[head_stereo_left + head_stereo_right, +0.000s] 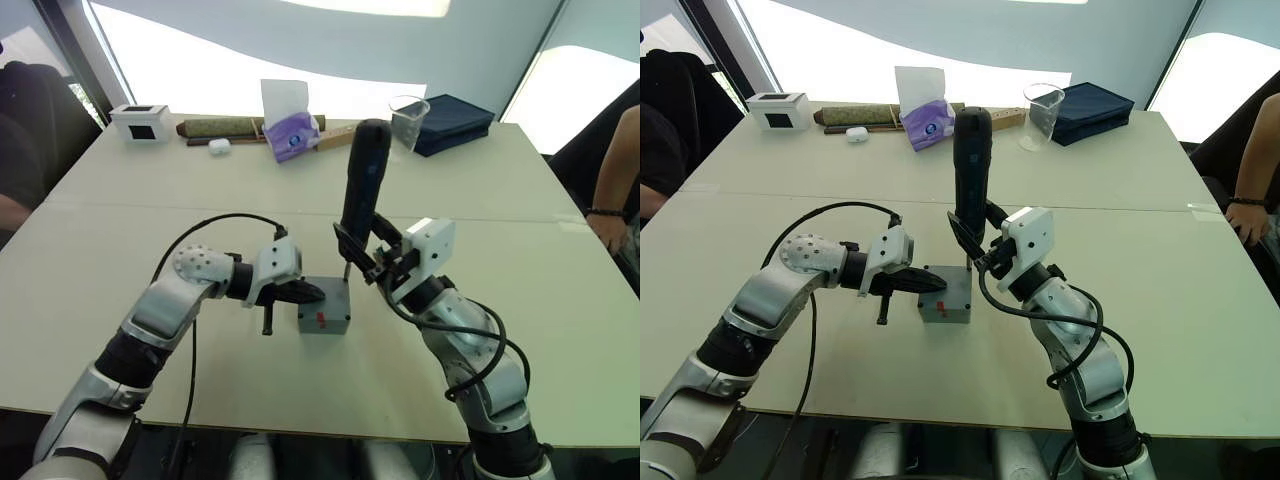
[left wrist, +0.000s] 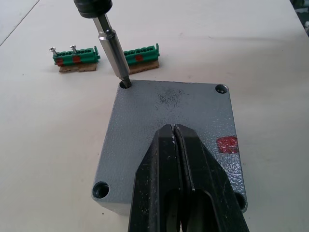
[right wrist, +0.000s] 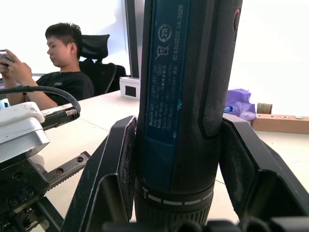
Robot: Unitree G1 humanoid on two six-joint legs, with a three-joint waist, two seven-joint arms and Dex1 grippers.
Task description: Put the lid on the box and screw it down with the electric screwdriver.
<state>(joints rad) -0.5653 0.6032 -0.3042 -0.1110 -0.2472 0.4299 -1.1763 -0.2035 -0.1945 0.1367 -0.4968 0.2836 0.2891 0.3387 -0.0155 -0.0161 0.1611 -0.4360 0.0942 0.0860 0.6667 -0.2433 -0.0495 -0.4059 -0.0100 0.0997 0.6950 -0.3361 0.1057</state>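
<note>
Claws first: the right claw [image 1: 362, 256] is clamped around the lower body of the screwdriver [image 1: 362, 190], one finger [image 3: 118, 169] pressed on each side, holding it upright. Its metal bit [image 2: 114, 53] points down into the corner hole of the lid [image 2: 169, 130] at about 11 o'clock in the left wrist view. The lid sits flat on the box [image 1: 322, 322], near the middle of the surface [image 1: 500, 170]. The left claw [image 2: 186, 191] has its two fingers shut together, holding nothing, tips resting on the lid's face just beside the red mark [image 2: 227, 144]. Two green boards [image 2: 104, 54] lie on the surface beyond the box, near the bit.
</note>
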